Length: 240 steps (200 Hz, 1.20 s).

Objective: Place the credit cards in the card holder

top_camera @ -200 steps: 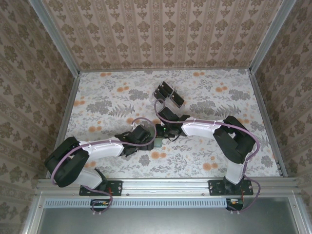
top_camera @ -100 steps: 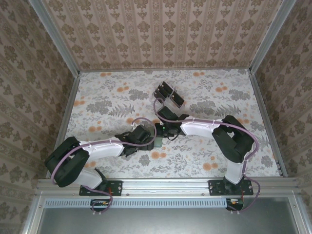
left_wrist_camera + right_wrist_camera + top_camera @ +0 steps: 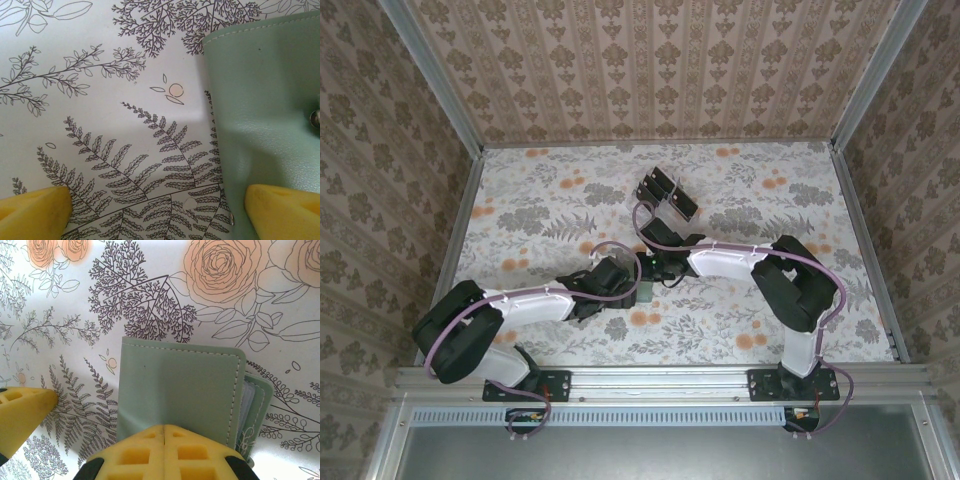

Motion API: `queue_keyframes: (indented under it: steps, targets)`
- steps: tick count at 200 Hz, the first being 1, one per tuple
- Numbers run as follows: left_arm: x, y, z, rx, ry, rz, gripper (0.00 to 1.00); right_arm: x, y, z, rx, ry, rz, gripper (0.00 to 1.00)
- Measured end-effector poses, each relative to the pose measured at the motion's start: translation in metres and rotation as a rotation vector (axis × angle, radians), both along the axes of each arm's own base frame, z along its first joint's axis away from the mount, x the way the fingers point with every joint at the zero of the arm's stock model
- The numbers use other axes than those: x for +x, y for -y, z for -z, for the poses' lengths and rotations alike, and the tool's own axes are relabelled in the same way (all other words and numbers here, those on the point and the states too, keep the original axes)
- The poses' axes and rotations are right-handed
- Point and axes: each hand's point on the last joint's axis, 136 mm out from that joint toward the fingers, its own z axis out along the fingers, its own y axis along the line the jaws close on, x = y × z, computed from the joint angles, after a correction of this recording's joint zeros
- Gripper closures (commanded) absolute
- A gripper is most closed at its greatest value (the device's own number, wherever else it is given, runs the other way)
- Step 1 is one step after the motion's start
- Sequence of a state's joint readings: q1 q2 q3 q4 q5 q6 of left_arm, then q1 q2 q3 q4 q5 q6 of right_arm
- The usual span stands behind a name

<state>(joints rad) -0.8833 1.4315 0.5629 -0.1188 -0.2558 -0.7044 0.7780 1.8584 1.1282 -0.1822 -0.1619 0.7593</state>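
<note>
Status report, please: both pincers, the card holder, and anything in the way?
Left pincer open wide, one finger over card holder. Right pincer shut, tips over the holder. Credit cards in rack beyond. No obstacle seen.

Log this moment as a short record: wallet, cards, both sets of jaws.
wallet: grey-green, lying flat on the flowered table, where the two arms meet
cards: dark, standing in the rack further back, apart from the wallet
left jaws: wide open, one fingertip over the wallet
right jaws: shut, over the wallet; cannot tell whether they pinch it
progress: no dark card visible in the wallet
</note>
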Motion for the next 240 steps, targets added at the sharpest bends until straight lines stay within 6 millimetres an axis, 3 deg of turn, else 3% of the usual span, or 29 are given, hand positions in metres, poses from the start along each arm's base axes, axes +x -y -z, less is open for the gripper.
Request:
queue_keyframes:
  steps: [77,240]
  targets:
    - [0.0,0.0,0.0,-0.002,0.002,0.0,0.0,0.001,0.006,-0.025,0.011,0.04,0.014,1.0]
    - [0.001,0.0,0.0,-0.004,0.008,-0.002,0.0,-0.004,0.01,0.0,-0.025,-0.002,0.012,1.0]
